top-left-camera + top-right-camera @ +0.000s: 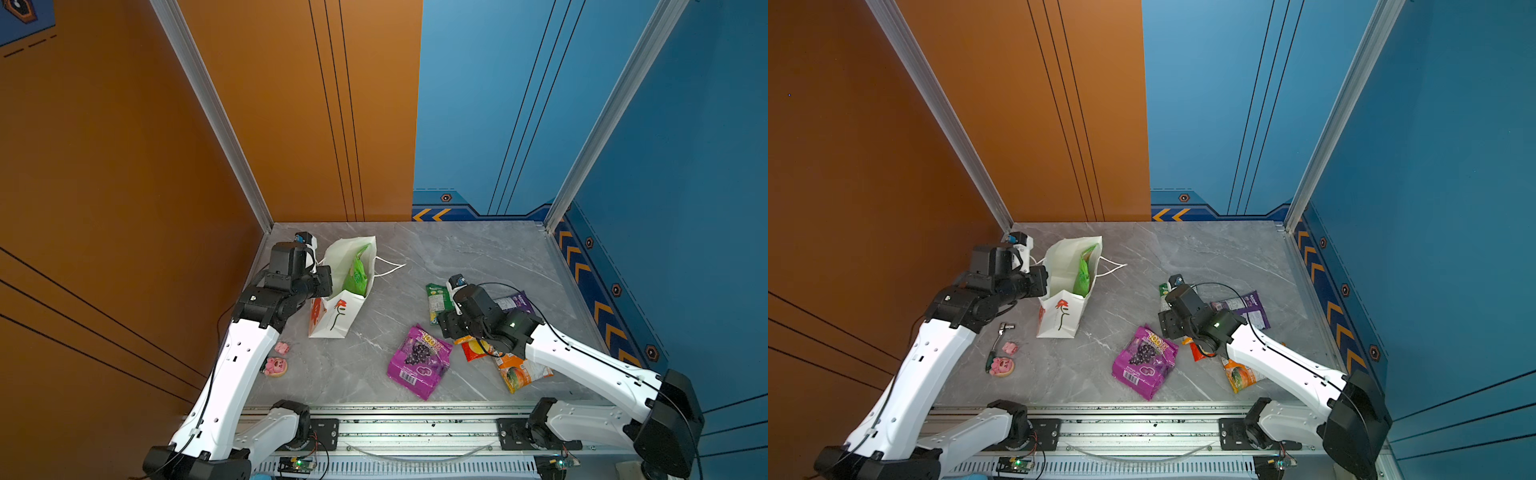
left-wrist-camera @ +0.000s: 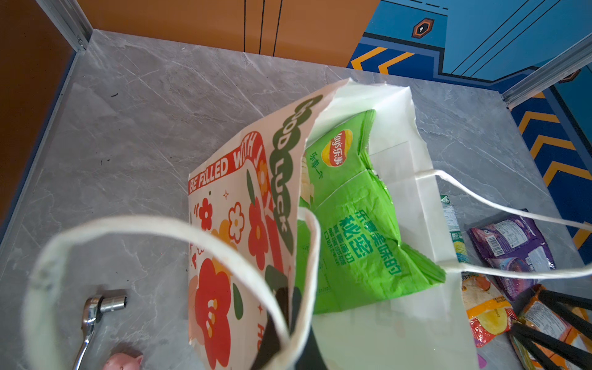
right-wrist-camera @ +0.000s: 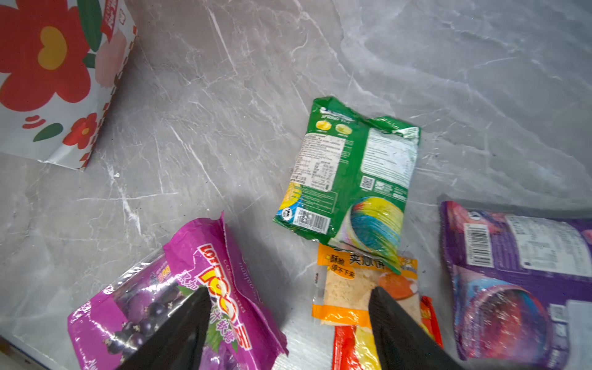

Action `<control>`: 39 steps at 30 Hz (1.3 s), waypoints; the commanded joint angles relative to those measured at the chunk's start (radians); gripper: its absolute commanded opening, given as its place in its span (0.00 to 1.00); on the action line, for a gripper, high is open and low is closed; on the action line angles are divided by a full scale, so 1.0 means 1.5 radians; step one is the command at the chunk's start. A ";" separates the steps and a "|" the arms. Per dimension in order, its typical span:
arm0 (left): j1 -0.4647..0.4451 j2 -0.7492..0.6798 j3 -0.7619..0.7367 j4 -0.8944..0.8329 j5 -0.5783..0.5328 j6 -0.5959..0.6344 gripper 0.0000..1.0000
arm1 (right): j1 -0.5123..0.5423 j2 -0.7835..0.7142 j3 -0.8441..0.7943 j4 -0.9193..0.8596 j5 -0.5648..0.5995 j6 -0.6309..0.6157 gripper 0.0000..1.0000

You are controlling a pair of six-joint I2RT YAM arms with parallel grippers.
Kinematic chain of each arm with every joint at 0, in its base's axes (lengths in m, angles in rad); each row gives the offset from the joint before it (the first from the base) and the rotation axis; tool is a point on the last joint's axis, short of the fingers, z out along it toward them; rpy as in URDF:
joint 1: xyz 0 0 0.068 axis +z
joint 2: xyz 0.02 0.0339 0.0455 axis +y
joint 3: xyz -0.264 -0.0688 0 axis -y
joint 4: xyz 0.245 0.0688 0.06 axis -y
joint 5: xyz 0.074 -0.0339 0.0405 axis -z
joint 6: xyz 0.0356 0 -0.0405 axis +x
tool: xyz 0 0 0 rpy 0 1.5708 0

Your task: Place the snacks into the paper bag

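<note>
Nearest the rail lie a purple grape packet (image 1: 419,359) and, partly under the right arm, a large orange packet (image 1: 515,376). Just beyond them the right claw (image 3: 290,293) stands empty with its jaws wide apart. Bare worktop (image 3: 224,128) shows between the jaws; one finger is over the grape packet, the other over a small orange packet (image 3: 349,288) that lies on a red packet (image 3: 344,346). Whether the fingers touch them cannot be told. Past the claw a green-and-white packet (image 3: 349,179) overlaps the small orange one with a corner, and a dark purple packet (image 3: 512,278) lies beside it.

Farther off, to the left, the paper bag (image 1: 332,316) stands open with a bright green packet (image 2: 352,230) inside. The left claw (image 2: 290,315) is clamped on the bag's rim beside a cord handle. Near the left arm lie a wrench (image 1: 998,338) and two pink trinkets (image 1: 1002,365).
</note>
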 commanded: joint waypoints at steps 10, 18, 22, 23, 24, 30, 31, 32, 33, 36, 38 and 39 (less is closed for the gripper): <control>-0.006 0.000 -0.007 0.008 -0.018 0.009 0.00 | 0.015 0.118 0.003 0.052 -0.090 -0.010 0.80; -0.010 0.001 -0.006 0.008 -0.019 0.010 0.00 | -0.002 0.190 0.033 -0.018 -0.057 -0.003 0.79; -0.010 0.000 -0.007 0.007 -0.021 0.010 0.00 | -0.009 0.198 0.018 -0.021 -0.065 0.023 0.77; -0.010 0.002 -0.007 0.007 -0.021 0.010 0.00 | -0.008 0.201 0.015 -0.024 -0.070 0.031 0.77; -0.010 0.002 -0.007 0.007 -0.021 0.010 0.00 | -0.006 0.204 0.010 -0.029 -0.077 0.040 0.76; -0.011 0.003 -0.007 0.006 -0.021 0.010 0.00 | 0.005 0.201 -0.018 -0.054 -0.125 0.067 0.72; -0.011 0.003 -0.007 0.007 -0.021 0.010 0.00 | 0.005 0.197 -0.022 -0.055 -0.133 0.072 0.71; -0.011 0.003 -0.007 0.006 -0.021 0.010 0.00 | 0.006 0.190 -0.028 -0.053 -0.140 0.079 0.71; -0.011 0.004 -0.007 0.006 -0.021 0.010 0.00 | 0.007 0.184 -0.034 -0.048 -0.148 0.086 0.70; -0.013 0.003 -0.006 0.006 -0.023 0.010 0.00 | 0.014 0.176 -0.049 -0.030 -0.164 0.105 0.67; -0.014 0.002 -0.007 0.005 -0.024 0.010 0.00 | 0.018 0.183 -0.054 -0.017 -0.163 0.112 0.64; -0.014 0.002 -0.006 0.005 -0.024 0.010 0.00 | 0.018 0.188 -0.056 -0.011 -0.163 0.116 0.62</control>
